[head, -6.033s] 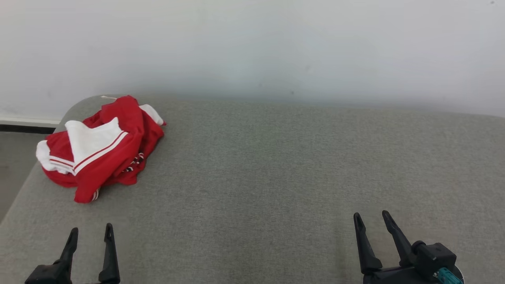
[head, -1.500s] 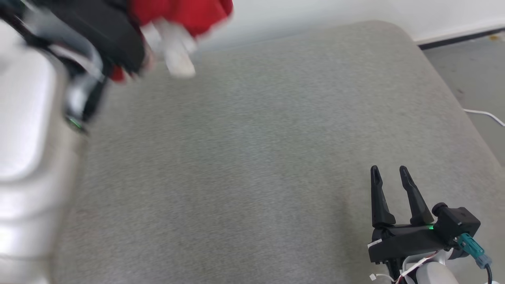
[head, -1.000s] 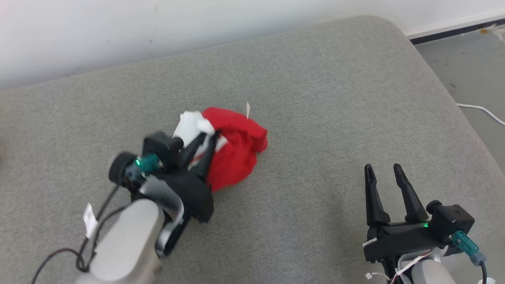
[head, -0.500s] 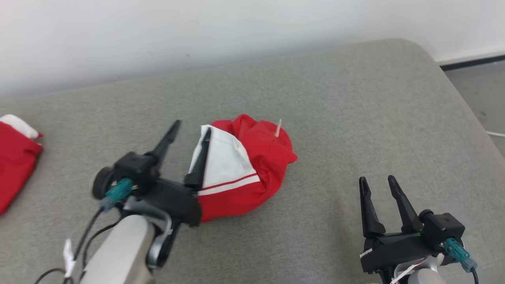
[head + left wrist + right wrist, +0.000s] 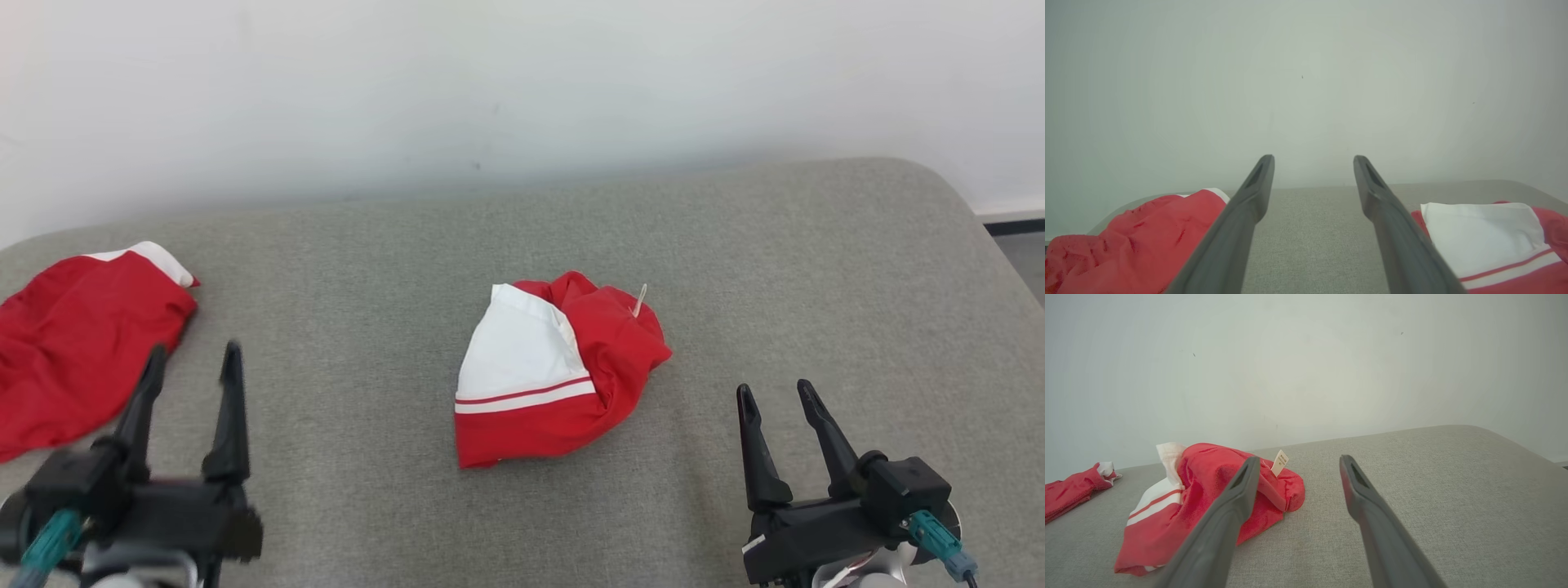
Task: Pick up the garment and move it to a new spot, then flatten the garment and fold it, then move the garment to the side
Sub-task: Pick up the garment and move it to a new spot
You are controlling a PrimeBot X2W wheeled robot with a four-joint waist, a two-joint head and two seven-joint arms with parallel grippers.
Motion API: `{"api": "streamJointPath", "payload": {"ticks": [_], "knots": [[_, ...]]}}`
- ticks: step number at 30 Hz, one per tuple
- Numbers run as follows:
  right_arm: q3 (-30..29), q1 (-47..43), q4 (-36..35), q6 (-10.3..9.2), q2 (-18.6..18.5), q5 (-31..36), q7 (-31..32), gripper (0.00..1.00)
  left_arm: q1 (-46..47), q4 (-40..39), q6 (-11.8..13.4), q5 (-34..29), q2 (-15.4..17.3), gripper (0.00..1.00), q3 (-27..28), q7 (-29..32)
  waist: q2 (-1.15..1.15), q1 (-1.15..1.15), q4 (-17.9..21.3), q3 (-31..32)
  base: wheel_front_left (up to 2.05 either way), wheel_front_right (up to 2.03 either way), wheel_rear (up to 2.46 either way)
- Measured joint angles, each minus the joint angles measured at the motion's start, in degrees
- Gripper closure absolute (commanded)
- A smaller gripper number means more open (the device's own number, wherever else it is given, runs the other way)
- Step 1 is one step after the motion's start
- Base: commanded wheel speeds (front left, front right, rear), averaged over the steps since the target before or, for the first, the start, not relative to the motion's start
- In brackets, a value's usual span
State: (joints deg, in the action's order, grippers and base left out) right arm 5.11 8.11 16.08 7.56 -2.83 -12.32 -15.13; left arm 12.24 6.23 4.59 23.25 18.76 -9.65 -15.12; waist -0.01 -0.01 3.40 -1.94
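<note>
Garment (image 5: 539,367) lies bunched on cushion (image 5: 367,269); left fingers (image 5: 231,408), right fingers (image 5: 755,449) spread, empty.

The left hand (image 5: 195,349) sits low at the left of the head view. Its two long dark fingers (image 5: 229,416) point up. They are spread apart and hold nothing. The black block behind them is down at the bottom edge. In the left wrist view the same two fingers (image 5: 1237,228) come up from the bottom with a wide gap between them.

The right hand (image 5: 773,387) sits low at the right of the head view. Its two fingers point up and lean a little to the left. They are apart too, and hold nothing. A blue-green plug (image 5: 931,535) sticks out of the black block behind them. In the right wrist view its fingers (image 5: 1372,526) also stand wide apart.
</note>
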Motion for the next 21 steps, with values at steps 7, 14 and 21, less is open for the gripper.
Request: {"api": "streamJointPath", "payload": {"ticks": [7,14,21], "knots": [[0.8,-1.4,-1.1,0.00,0.0,0.9,0.5,0.00,-10.5,-4.0,-1.1,-0.6,-0.5,0.00,6.3,0.0,0.00,0.00,-1.4,1.6,0.00,0.00,0.00],[1.5,-2.6,-2.2,0.00,0.0,1.4,1.5,0.00,-15.5,-5.3,-2.1,-2.0,-2.7,0.00,9.8,0.0,0.01,0.00,-1.6,1.9,0.00,0.00,0.00],[1.5,-3.8,-2.6,0.00,0.0,1.4,2.0,0.00,-17.7,-5.0,-3.9,-4.1,-6.8,0.00,11.8,0.0,0.01,0.00,-1.7,1.8,0.00,0.00,0.00]]}}
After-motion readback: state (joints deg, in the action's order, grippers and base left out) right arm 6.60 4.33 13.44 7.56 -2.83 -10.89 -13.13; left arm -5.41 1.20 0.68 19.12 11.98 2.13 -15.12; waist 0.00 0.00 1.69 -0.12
